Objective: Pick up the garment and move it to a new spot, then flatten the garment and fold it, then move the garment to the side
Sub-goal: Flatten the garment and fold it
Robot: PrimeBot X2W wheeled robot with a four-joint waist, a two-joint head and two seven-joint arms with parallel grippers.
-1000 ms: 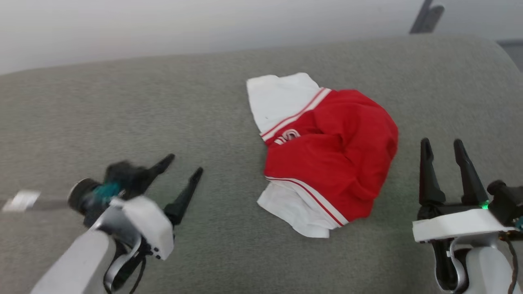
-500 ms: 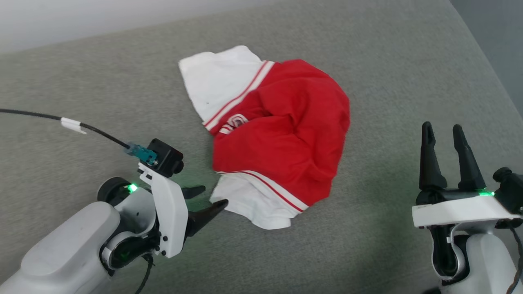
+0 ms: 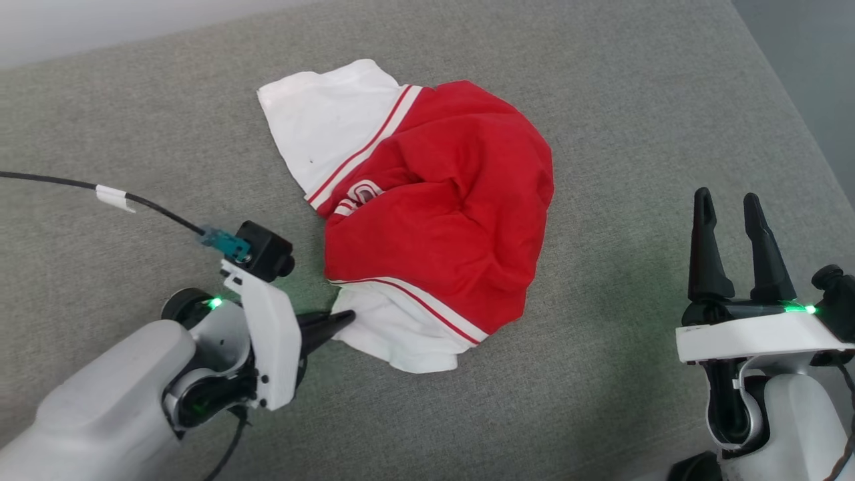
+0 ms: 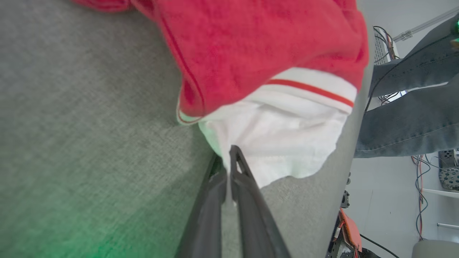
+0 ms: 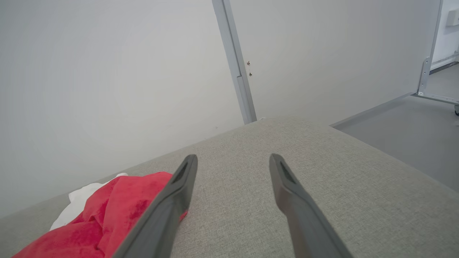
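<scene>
Crumpled red-and-white jersey garment point(image 3: 434, 220) on grey upholstered surface point(image 3: 601, 100); left gripper point(image 3: 344, 319) closed, pinching white sleeve edge; right gripper point(image 3: 731, 200) spread wide, apart. Left wrist view adds a person's denim legs point(image 4: 405, 118).

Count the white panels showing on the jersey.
2 on the jersey: a far panel and a near panel, which the left tool pinches. More may be folded underneath.

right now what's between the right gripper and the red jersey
Bare grey upholstery separates the right gripper from the garment, per the head view.
</scene>
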